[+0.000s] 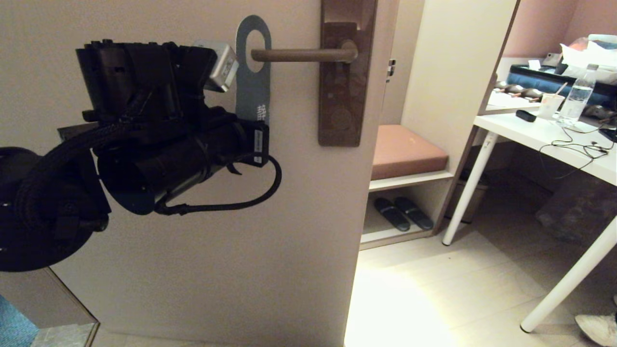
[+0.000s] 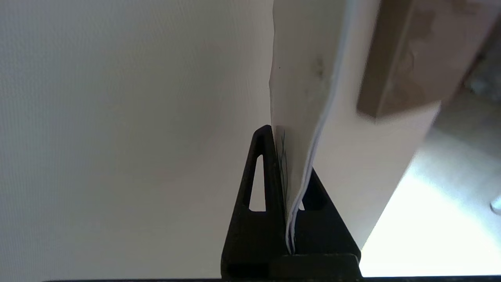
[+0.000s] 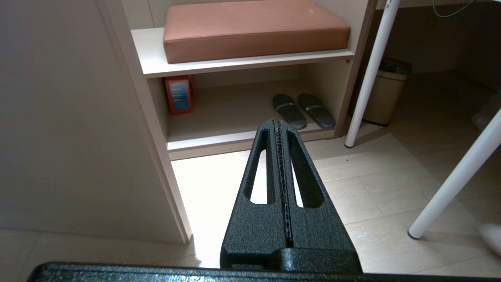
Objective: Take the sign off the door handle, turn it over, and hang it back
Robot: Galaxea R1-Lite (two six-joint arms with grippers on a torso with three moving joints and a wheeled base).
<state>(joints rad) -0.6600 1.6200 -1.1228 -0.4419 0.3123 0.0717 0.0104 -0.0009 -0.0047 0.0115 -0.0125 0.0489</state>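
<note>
Left gripper (image 2: 291, 235) raised at door, jaws pinched on lower end of sign (image 1: 252, 82). Sign hangs upright, blue-grey face outward, its big hole around free tip of door handle (image 1: 301, 54). Handle level on dark brown plate (image 1: 343, 86). Right gripper (image 3: 278, 125) parked low, jaws pressed together, holding nothing.

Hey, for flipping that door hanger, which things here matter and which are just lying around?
Part of the job:
- sign, hole over the lever
- door handle
- left gripper, jaws shut on the sign's lower end

Just lying about:
- slippers
- cushion
- water bottle
- paper cup
</note>
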